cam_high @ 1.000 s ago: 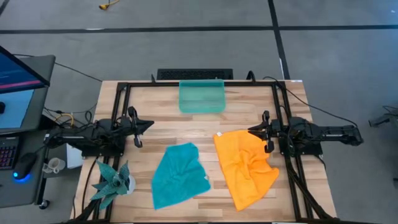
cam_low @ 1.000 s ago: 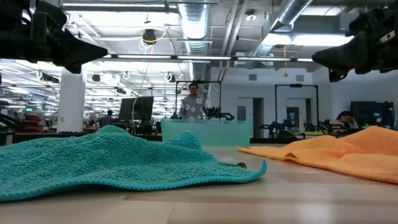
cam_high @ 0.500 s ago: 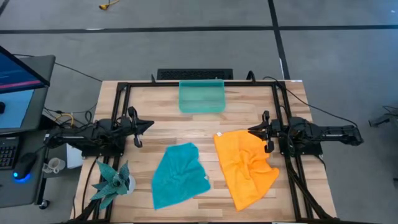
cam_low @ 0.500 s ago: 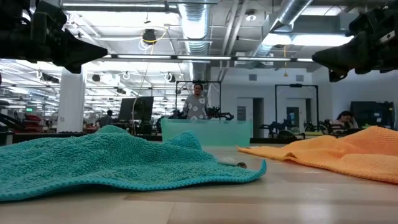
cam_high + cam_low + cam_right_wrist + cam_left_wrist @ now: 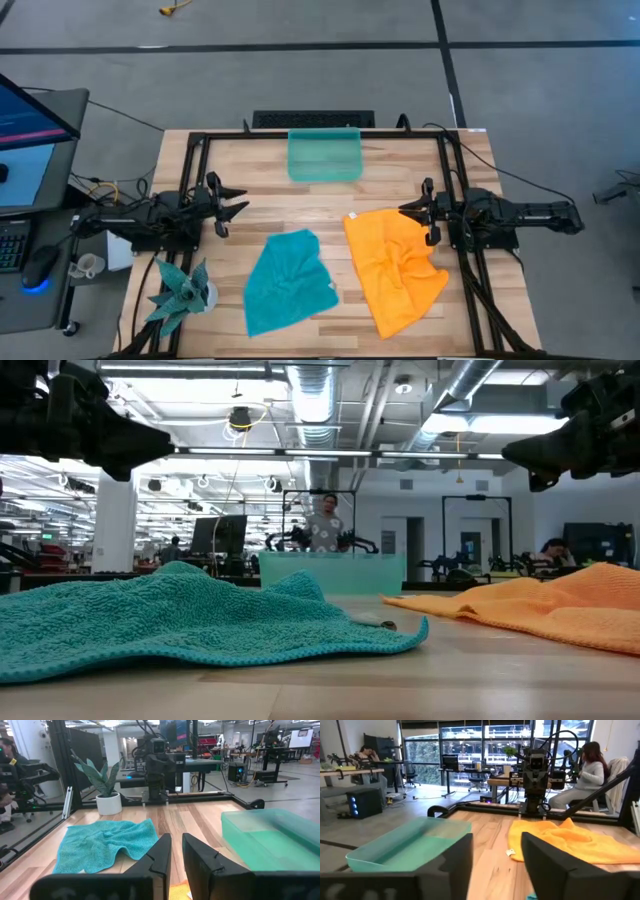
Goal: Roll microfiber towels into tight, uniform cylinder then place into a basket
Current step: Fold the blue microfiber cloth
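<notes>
The basket (image 5: 324, 155) sits at the far middle edge of the worktop (image 5: 390, 200), nothing in it. Nearer than the basket lie both towels — the teal towel (image 5: 287, 281) to its left, the orange towel (image 5: 396, 267) to its right, both spread out and rumpled. The left pincer (image 5: 236, 201) hovers left of the basket, fingers spread, holding nothing; the right pincer (image 5: 408, 211) hovers over the orange towel's far edge, fingers nearly together with a narrow gap, holding nothing.

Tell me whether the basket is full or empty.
Empty. The basket shows only its bare teal floor from above; both towels lie outside it on the table.
</notes>
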### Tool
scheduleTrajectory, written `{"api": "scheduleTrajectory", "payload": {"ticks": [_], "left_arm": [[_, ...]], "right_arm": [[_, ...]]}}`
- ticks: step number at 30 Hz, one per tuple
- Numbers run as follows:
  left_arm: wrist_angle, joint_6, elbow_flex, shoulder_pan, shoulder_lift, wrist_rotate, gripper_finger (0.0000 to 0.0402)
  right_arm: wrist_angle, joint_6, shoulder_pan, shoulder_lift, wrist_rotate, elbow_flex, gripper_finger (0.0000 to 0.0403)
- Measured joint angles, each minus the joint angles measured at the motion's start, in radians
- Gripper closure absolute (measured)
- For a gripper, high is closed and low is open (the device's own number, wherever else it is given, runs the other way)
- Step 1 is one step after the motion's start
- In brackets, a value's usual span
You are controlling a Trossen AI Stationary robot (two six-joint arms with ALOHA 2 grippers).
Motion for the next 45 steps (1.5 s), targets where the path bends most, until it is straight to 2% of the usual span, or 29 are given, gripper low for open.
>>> {"api": "scheduleTrajectory", "payload": {"ticks": [6, 9, 16, 22, 31, 37, 45], "left_arm": [[0.016, -0.025, 0.000, 0.000, 0.000, -0.001, 0.0194], [0.106, -0.017, 0.006, 0.000, 0.000, 0.000, 0.0192], [0.127, 0.121, 0.136, 0.000, 0.041, 0.077, 0.0207], [0.084, 0.212, 0.294, 0.000, 0.231, 0.129, 0.0221], [-0.213, 0.221, 0.605, -0.040, 0.579, 0.136, 0.0223], [-0.309, 0.169, 0.735, -0.165, 0.766, 0.111, 0.0223], [-0.354, 0.029, 0.794, -0.392, 0.941, -0.056, 0.0223]], "right_arm": [[0.000, 0.000, 0.000, 0.000, 0.000, 0.000, 0.0332], [0.000, 0.000, 0.000, 0.000, 0.000, 0.000, 0.0332], [0.000, 0.000, 0.000, 0.000, 0.000, 0.000, 0.0332], [0.000, 0.000, 0.000, 0.000, 0.000, 0.000, 0.0332], [0.000, 0.000, 0.000, 0.000, 0.000, 0.000, 0.0332], [0.000, 0.000, 0.000, 0.000, 0.000, 0.000, 0.0332], [0.000, 0.000, 0.000, 0.000, 0.000, 0.000, 0.0332]]}}
